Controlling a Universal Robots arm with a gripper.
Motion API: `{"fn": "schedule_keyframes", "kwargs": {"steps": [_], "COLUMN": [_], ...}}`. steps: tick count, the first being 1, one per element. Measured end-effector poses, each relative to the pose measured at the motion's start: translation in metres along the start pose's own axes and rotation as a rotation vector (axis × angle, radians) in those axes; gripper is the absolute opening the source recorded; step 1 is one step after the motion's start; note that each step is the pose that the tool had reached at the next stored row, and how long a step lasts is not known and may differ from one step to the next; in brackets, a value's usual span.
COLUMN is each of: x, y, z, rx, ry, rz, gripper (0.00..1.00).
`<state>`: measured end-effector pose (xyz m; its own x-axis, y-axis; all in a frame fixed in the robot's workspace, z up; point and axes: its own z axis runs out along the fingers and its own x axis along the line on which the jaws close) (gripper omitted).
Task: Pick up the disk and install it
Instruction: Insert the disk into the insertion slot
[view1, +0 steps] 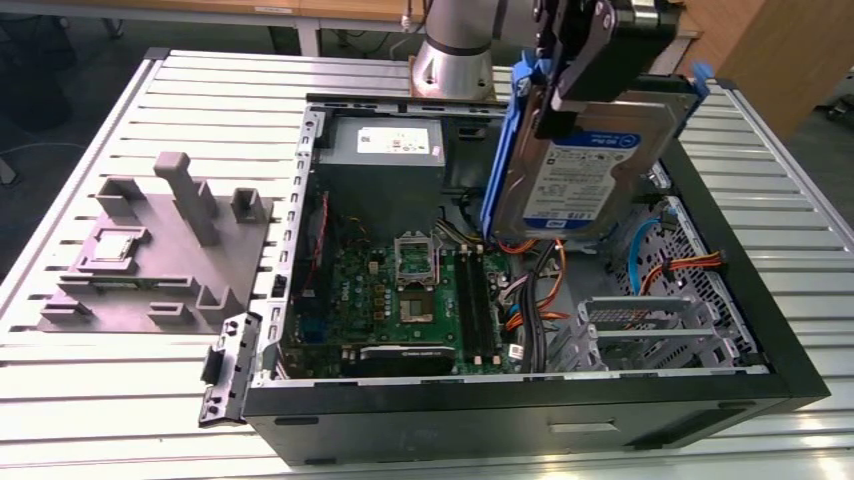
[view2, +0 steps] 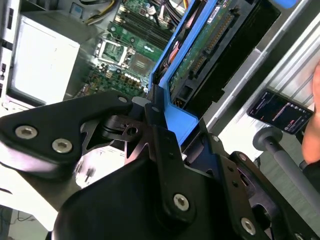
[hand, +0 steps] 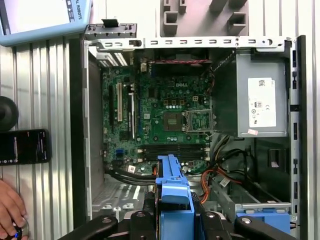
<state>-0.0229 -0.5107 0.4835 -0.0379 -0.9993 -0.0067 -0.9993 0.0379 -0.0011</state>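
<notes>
The disk (view1: 577, 170), a silver hard drive with a white and blue label in a blue carrier frame, hangs upright above the open computer case (view1: 287, 330). My gripper (view1: 577, 92) is shut on its upper edge. The drive hovers over the case's middle, above the orange cables and beside the motherboard (view1: 400, 290). The second wrist view has the black fingers (view2: 159, 131) clamped on the blue frame (view2: 175, 112), with the drive's green circuit board (view2: 200, 47) below. The blue frame (hand: 172, 192) also sits between the jaws in the first wrist view.
A grey fixture block (view1: 160, 250) stands on the slatted table at the exterior view's left. Inside the case are a power supply (view1: 384, 150) and a metal drive cage (view1: 647, 330). A phone (hand: 25, 146) and a person's hand (hand: 10, 210) lie beside the case.
</notes>
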Motion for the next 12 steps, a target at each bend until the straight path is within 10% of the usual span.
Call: {"fn": "schedule_keyframes", "kwargs": {"steps": [8, 12], "x": [0.0228, 0.0247], "y": [-0.0037, -0.0174], "z": [0.0001, 0.0003], "rx": [-0.0001, -0.001], "ry": [0.0001, 0.0001], "rz": [0.0, 0.0], "gripper": [0.36, 0.36]}}
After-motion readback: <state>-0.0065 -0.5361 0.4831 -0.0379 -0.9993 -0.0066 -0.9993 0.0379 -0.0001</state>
